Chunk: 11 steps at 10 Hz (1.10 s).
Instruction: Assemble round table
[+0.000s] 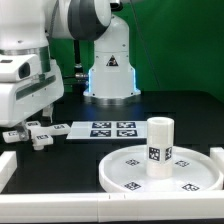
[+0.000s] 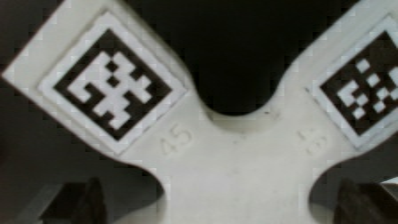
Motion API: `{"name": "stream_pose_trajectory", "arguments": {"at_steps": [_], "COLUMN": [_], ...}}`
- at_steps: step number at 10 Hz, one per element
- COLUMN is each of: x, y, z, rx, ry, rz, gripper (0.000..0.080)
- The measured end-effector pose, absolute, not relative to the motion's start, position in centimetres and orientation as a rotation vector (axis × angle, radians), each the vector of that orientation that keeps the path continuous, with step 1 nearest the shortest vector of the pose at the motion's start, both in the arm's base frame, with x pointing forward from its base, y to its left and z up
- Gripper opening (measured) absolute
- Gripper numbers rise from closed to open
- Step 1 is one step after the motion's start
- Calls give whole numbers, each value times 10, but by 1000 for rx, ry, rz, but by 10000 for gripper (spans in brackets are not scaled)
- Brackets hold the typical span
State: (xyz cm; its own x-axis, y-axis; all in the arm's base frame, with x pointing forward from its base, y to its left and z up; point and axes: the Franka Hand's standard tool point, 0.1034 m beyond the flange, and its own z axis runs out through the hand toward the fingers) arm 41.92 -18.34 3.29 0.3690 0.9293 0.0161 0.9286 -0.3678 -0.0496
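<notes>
Reading from the exterior view's left, a white border rail [image 1: 8, 165] is seen at the near left corner of the bench [image 1: 70, 160]. Just beyond it, close to the left edge, the gripper [image 1: 24, 130] is held low over the dark surface, directly above the cross-shaped foot piece [image 1: 42, 136], which lies flat with its tagged arms spread. In the wrist view the foot piece fills the picture: two of its arms fork apart, each carrying a black-and-white square tag, and a third arm runs back between the fingertips [image 2: 71, 208]. The jaws are held apart, one dark fingertip being visible on each side of that arm with a dark gap left between finger and plastic, so that nothing is clamped. Just beside the foot piece, toward the middle of the bench, the marker board [image 1: 105, 128] lies flat with four tags facing up. Behind it, at the far edge, the robot's base [image 1: 110, 65] is mounted before a green backdrop. Toward the near right corner the round disc [image 1: 118, 172] lies flat, rim upward, with several tags shown on its inner face. The cylinder leg [image 1: 160, 146] stands upright on the disc, roughly at its centre, with two tags visible on its side. A further white rail [image 1: 217, 153] is seen at the right edge, just beside the disc's rim.
</notes>
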Motion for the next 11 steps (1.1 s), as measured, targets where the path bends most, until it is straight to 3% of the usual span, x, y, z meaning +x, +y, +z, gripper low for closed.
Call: {"name": "stream_pose_trajectory", "arguments": {"at_steps": [4, 5, 6, 7, 11], "x": [417, 417, 417, 417, 417], "y": [-183, -183, -183, -183, -180], "z": [30, 30, 30, 30, 32], "rx": [-2555, -2555, -2556, -2556, -2577], "ry": [-1731, -1731, -1731, -1731, -1700], "rz": [28, 28, 28, 28, 28], "gripper": [649, 534, 534, 433, 433]}}
